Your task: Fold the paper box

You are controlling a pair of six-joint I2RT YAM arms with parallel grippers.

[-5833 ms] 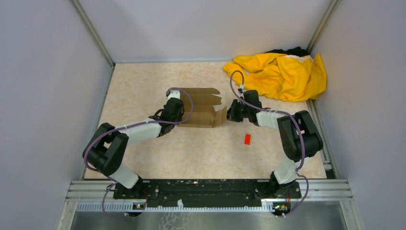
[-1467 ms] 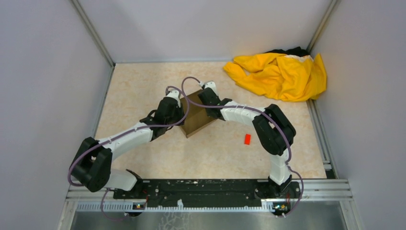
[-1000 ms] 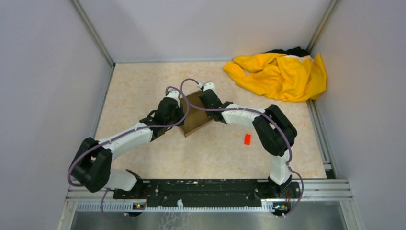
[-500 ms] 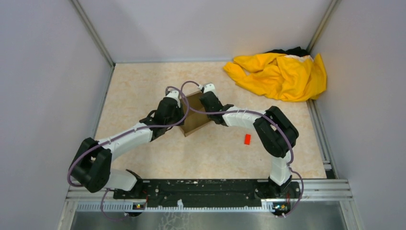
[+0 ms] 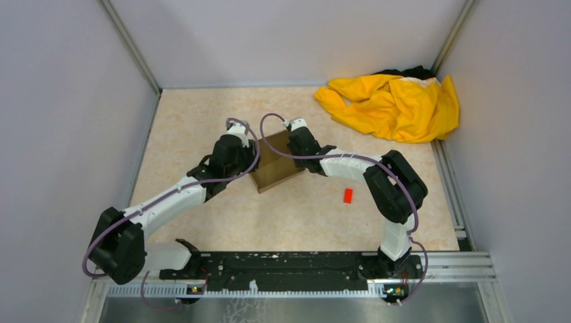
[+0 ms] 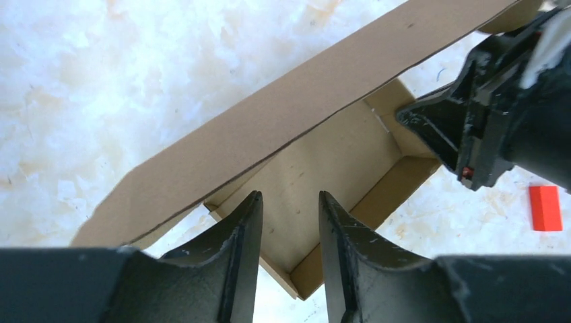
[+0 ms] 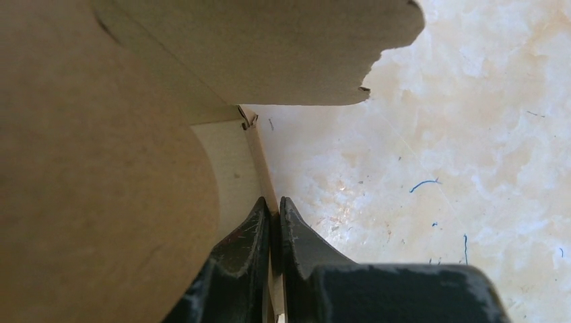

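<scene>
The paper box point(image 5: 275, 165) is a small brown cardboard carton lying mid-table with its open side up. In the left wrist view its inside point(image 6: 337, 145) shows below a long flap point(image 6: 269, 128) that stands raised over it. My left gripper point(image 5: 242, 158) point(image 6: 289, 198) is at the box's left side, open, with nothing between its fingers. My right gripper point(image 5: 296, 147) point(image 7: 275, 202) is at the far right corner, shut on a thin cardboard wall point(image 7: 259, 161) of the box. That gripper also shows in the left wrist view as the black right gripper point(image 6: 471, 134).
A tiny red block point(image 5: 348, 195) point(image 6: 544, 207) lies on the table right of the box. A crumpled yellow cloth point(image 5: 394, 104) fills the far right corner. Grey walls enclose the table on three sides.
My left gripper has let go of the box's left side, opened and risen. The right gripper keeps its pinch on the box wall.
</scene>
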